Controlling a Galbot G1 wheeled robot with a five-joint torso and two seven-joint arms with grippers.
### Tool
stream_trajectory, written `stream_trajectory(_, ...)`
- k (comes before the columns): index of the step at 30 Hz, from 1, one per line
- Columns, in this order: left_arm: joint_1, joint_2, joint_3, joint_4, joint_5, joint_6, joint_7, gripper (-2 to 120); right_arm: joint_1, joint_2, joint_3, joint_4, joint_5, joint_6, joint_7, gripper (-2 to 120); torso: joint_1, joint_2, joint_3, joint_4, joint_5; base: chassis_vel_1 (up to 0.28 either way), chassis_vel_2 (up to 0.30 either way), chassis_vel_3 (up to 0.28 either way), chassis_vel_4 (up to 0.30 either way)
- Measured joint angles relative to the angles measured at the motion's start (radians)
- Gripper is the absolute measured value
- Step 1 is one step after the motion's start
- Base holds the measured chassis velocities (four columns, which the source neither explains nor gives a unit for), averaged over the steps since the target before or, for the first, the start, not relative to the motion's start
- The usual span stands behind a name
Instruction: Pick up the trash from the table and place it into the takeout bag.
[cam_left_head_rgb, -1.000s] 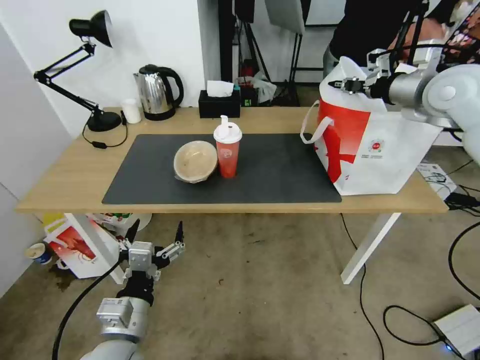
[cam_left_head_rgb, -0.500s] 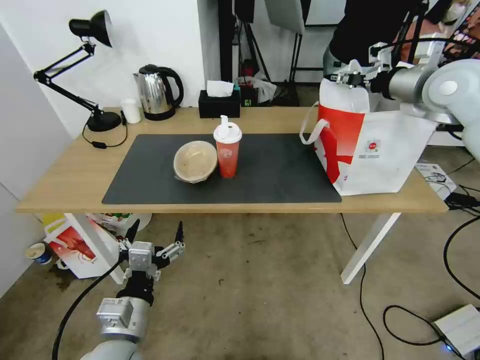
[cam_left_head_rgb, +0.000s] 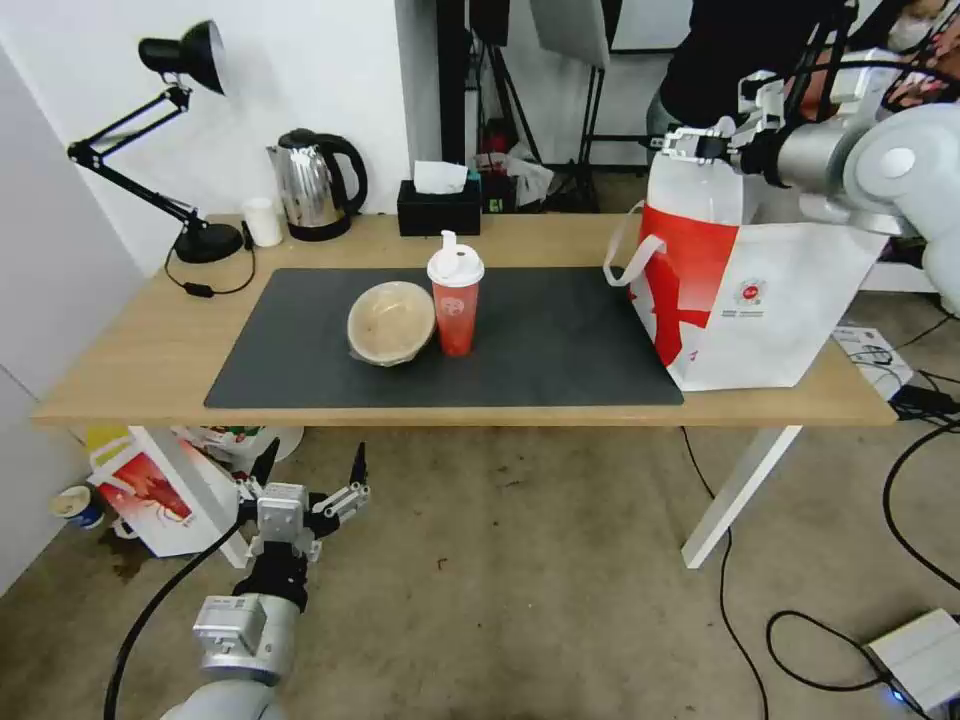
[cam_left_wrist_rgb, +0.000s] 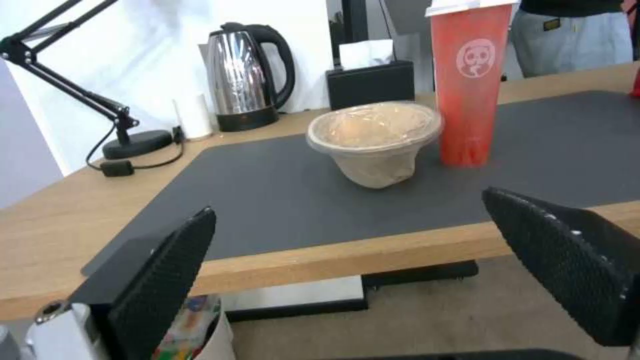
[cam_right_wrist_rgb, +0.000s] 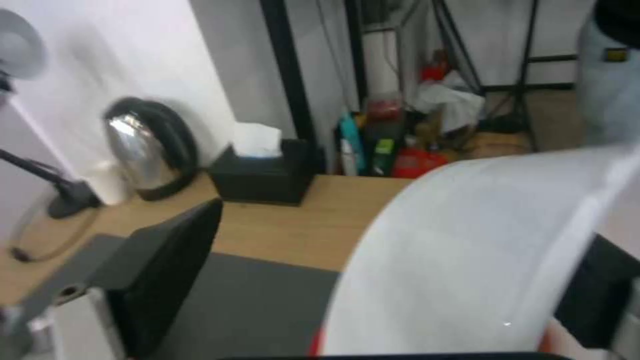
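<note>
From the head view the right gripper (cam_left_head_rgb: 690, 146) sits up at the top edge of the bag (cam_left_head_rgb: 760, 300), which stands on the right end of the table (cam_left_head_rgb: 130, 360). Its wrist camera shows one black finger (cam_right_wrist_rgb: 167, 280) spread well out to one side and the white bag wall bulging right in front of the lens, so those fingers look apart, though the bag blocks the other one.

The left gripper (cam_left_head_rgb: 310, 490) is held out in front of the table's front edge, fingers wide apart, holding nothing. Its wrist camera looks across the mat (cam_left_wrist_rgb: 267, 190): the wrapped bowl (cam_left_wrist_rgb: 377, 140) is straight ahead of it, with the red cup (cam_left_wrist_rgb: 470, 80) just beside the bowl, maybe touching.

Farther back from that gripper stand a kettle (cam_left_wrist_rgb: 247, 75), tissue box (cam_left_wrist_rgb: 370, 82) and lamp (cam_left_head_rgb: 180, 60).
</note>
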Motion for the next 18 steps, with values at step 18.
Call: stream_trajectory(18, 0.000, 0.000, 0.000, 0.000, 0.000, 0.000, 0.000, 100, 0.042, -0.081, -0.081, 0.016, -0.011, -0.063, 0.153, 100, 0.000, 0.000, 0.000, 0.0000, 0.0001, 0.000, 0.000, 0.000, 0.000)
